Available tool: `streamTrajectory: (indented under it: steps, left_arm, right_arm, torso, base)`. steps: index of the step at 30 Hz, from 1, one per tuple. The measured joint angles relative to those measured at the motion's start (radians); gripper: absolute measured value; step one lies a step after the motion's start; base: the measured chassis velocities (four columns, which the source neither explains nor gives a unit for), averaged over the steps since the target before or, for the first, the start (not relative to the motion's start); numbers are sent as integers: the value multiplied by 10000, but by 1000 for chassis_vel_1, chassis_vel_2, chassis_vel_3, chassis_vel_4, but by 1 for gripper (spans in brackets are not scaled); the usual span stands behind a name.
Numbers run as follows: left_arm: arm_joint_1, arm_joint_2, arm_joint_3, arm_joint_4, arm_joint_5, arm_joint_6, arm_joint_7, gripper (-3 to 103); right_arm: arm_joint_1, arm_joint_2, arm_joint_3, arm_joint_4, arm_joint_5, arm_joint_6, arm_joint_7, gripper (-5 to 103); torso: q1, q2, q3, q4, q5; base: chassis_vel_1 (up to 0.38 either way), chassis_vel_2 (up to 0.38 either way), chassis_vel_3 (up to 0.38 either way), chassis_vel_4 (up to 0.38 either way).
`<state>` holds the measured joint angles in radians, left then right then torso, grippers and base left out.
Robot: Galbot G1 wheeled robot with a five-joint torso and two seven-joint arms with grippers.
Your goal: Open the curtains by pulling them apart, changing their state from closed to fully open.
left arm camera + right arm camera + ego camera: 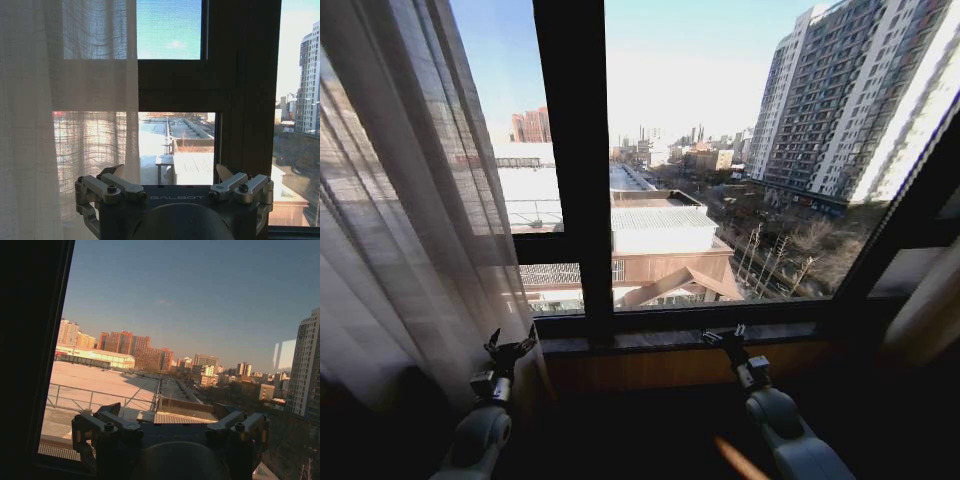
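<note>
Left claw (510,350) spread wide, empty, just beside curtain (410,230) edge. Right claw (724,337) wide open too, at window frame (570,150) base, empty. Curtain bunched left of frame: sheer, light, soft, likely slippery; best pinched at pleated edge. Dark window sill (660,340) below; city outside.

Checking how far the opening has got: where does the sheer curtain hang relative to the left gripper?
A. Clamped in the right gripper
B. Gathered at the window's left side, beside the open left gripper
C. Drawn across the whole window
B: the curtain hangs bunched at the left, next to the open left gripper, glass uncovered.
</note>
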<state>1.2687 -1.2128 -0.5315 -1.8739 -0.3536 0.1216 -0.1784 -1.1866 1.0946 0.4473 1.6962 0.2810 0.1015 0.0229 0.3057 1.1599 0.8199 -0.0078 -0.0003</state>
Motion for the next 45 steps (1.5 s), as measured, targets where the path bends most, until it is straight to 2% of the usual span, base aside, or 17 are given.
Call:
streamTrajectory:
  steps: [1, 2, 6, 8, 10, 11, 13, 16, 25, 36, 45]
  left_arm:
    - [-79, 153, -24, 31, 91, 114, 64, 100]
    - [-129, 342, -102, 110, 172, 101, 122, 100]
    - [-156, 634, -273, 354, 222, -269, 468, 100]
    - [-177, 721, -351, 574, 228, -839, 638, 100]
    - [-188, 780, -416, 913, 230, -1671, 867, 100]
    - [-188, 780, -416, 913, 230, -1671, 867, 100]
    - [-135, 792, -480, 1191, 174, -2369, 939, 100]
    - [58, 731, -643, 1375, -10, -2821, 671, 100]
    - [295, 589, -1071, 1271, 33, -2430, -202, 100]
    - [-131, 709, -805, 1621, 78, -2378, -171, 100]
    - [-1067, 955, -321, 2468, 14, -2311, -168, 100]
  right_arm:
    - [1, -1, 2, 0, 0, 0, 0, 100]
    - [0, 0, 0, 1, 0, 0, 0, 100]
    - [0, 0, 0, 0, 1, 0, -1, 100]
    - [1, 0, 0, 0, 0, 0, -1, 100]
    - [1, 0, 0, 1, 0, 0, 0, 100]
    - [1, 0, 0, 1, 0, 0, 0, 100]
    - [0, 0, 0, 1, 0, 0, -1, 100]
    - [0, 0, 0, 1, 0, 0, 0, 100]
    - [0, 0, 0, 0, 0, 0, 0, 100]
    - [0, 0, 0, 0, 0, 0, 0, 100]
    - [1, 0, 0, 0, 0, 0, -1, 100]
  torso:
    - [0, 0, -1, -2, -6]
    - [1, 0, -1, -3, 8]
    - [0, 0, 0, 4, 0]
    - [0, 0, 0, 3, 1]
    - [0, 0, 0, 1, 0]
    - [0, 0, 0, 1, 0]
    - [0, -1, 0, 0, 3]
    - [1, 0, 0, 1, 1]
    - [0, 0, 0, 1, 3]
    - [-1, 1, -1, 1, 3]
    - [5, -3, 1, 1, 1]
  base:
    - [0, 0, 0, 0]
    - [0, 0, 0, 0]
    - [0, 0, 0, 0]
    - [0, 0, 0, 0]
    - [0, 0, 0, 0]
    - [0, 0, 0, 0]
    - [0, 0, 0, 0]
    - [0, 0, 0, 0]
    - [0, 0, 0, 0]
    - [-16, 17, 18, -12]
    - [-71, 58, 50, -47]
